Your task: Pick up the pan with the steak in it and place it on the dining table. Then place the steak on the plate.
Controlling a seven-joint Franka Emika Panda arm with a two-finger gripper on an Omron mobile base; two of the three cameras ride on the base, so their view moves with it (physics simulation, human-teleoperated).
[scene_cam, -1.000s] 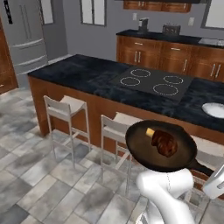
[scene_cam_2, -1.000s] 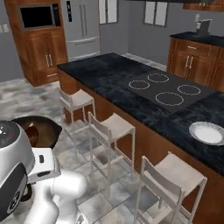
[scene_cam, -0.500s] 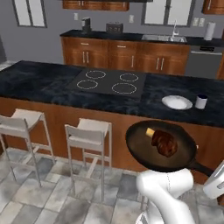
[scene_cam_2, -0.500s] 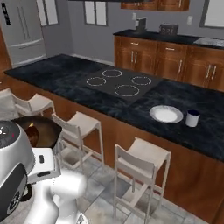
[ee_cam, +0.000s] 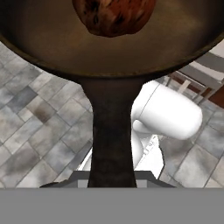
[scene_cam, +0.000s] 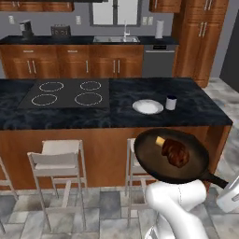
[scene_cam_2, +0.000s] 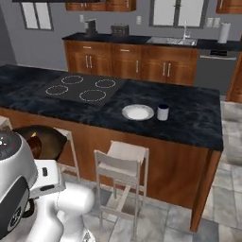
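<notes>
pan [scene_cam: 170, 156] up in the air in the left base view, level, well short of the desk [scene_cam: 196, 105] and higher than its top, steak [scene_cam: 175, 152] riding in the middle with a tiny yellowish bit [scene_cam: 160, 141] beside it. handle runs back toward the hand at the right edge. plate [scene_cam: 147, 107] waits beyond the pan on the stone top, small cup [scene_cam: 171, 102] just beside it.

right base view now: pan [scene_cam_2: 42, 141] peeks out behind the arm, steak [scene_cam_2: 34, 141] aboard, plate [scene_cam_2: 137, 112] and cup [scene_cam_2: 162, 112] far ahead and to the side, stool [scene_cam_2: 122, 165] in between.

hand view: handle comes straight out of the hand [ee_cam: 111, 181], fingers clamped together on it, pan [ee_cam: 109, 48] and steak [ee_cam: 113, 15] dead ahead over floor tiles.

lift looks done; setting the pan on the desk and plating the steak are both not yet done.
</notes>
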